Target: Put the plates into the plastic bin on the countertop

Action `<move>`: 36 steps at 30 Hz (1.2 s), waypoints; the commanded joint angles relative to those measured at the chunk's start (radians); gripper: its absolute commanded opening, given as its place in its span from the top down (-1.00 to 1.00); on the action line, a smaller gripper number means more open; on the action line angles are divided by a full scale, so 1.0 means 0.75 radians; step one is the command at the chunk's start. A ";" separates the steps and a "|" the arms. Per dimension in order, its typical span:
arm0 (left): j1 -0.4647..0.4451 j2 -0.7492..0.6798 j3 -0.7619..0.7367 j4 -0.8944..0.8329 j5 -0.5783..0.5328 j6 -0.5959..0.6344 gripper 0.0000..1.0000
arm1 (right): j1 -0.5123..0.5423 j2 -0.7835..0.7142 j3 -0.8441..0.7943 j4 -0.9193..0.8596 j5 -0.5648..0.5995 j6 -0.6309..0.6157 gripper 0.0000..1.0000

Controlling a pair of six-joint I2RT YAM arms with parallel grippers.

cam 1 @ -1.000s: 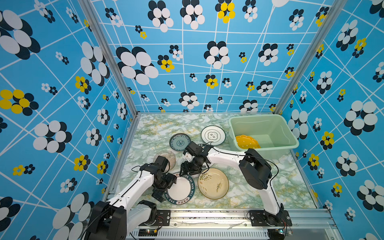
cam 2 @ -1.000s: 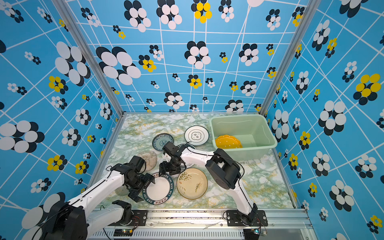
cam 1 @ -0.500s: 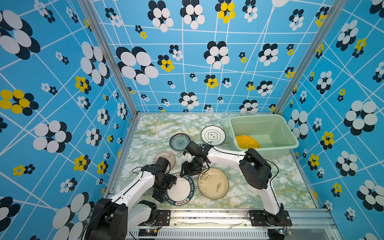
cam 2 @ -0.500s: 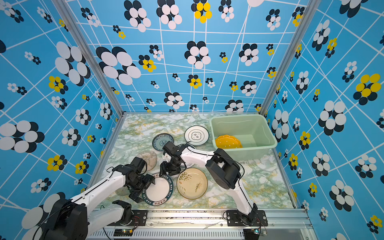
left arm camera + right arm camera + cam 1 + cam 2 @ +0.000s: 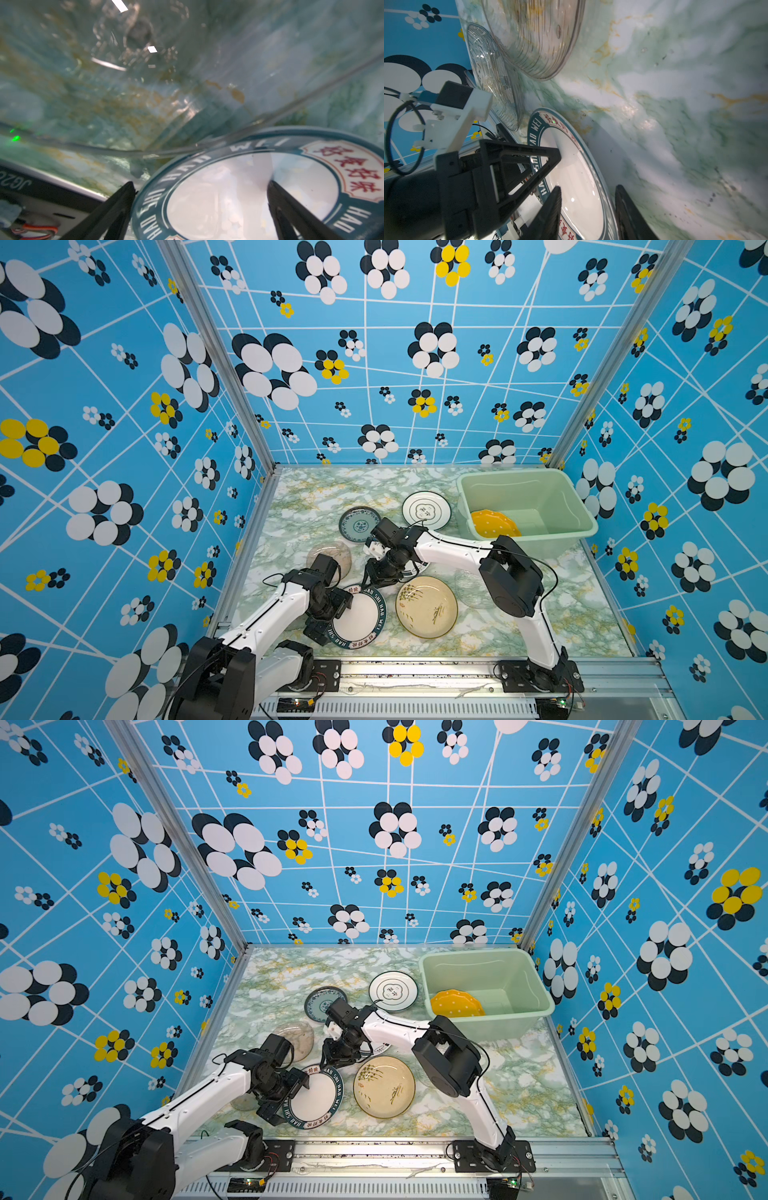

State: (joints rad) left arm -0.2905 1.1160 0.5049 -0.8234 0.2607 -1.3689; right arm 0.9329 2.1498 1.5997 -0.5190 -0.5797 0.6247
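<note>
Change since a second ago: right claw point(image 5: 588, 188) has drawn its jaws closer about the far rim of the lettered plate point(image 5: 361, 616); we find that plate turned and shifted slightly, the others lying as they did.
Left glass: one clear glass plate point(image 5: 245, 1102) shows under the left arm, its rim seeming to meet the lettered plate; a second glass plate point(image 5: 328, 558) lies flat behind that arm.
Left claw point(image 5: 199, 185): spread fully, one finger outside the near rim, one over the white centre, gripping nothing. We judge it a brace against sliding.
Lettered plate: flat on the table point(image 5: 316, 493) near the front, well apart from the plastic bin point(image 5: 515, 475).
Right claw: half-spread astride the rim, one finger inside, one on the table side; we see a gap, so no pinch yet. We judge the rim the only hold a flat plate offers.
Half-hidden plate point(image 5: 380, 1050): dark-rimmed, mostly covered by the right arm.
Beige plate point(image 5: 426, 605): flat, just beside the lettered plate, untouched.
Third glass plate point(image 5: 465, 585): faint, partly under the right arm.
Back pair: blue-patterned plate point(image 5: 359, 524) and emblem plate point(image 5: 426, 510), flat, near the plastic bin.
Plastic bin: far right corner; it holds only the yellow plate point(image 5: 494, 524), tilted against its near wall.
Progress: we judge one plate binned, eight waiting.
</note>
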 commanded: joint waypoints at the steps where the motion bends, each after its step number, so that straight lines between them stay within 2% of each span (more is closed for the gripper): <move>1: -0.011 0.002 -0.011 0.053 -0.015 -0.007 -0.99 | 0.046 0.011 0.011 0.068 -0.187 0.043 0.18; 7: -0.011 0.005 -0.027 0.136 0.039 -0.022 -0.99 | 0.061 0.026 0.011 0.106 -0.217 0.075 0.21; 13: -0.015 -0.014 -0.081 0.300 0.152 -0.117 -0.99 | 0.060 0.026 -0.067 0.155 -0.244 0.104 0.15; 22: -0.017 -0.052 -0.069 0.343 0.159 -0.135 -0.98 | 0.060 0.026 -0.092 0.201 -0.293 0.111 0.14; 28: -0.018 -0.041 -0.069 0.355 0.149 -0.113 -0.98 | 0.061 0.081 -0.047 0.108 -0.292 0.051 0.18; 36: -0.018 -0.038 0.003 0.276 0.063 0.007 -0.99 | 0.053 0.141 0.136 -0.247 -0.196 -0.192 0.07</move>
State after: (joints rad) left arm -0.2970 1.0832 0.4595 -0.7921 0.3573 -1.4197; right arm 0.9253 2.2246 1.6508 -0.5282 -0.6193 0.5690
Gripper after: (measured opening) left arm 0.993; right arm 0.459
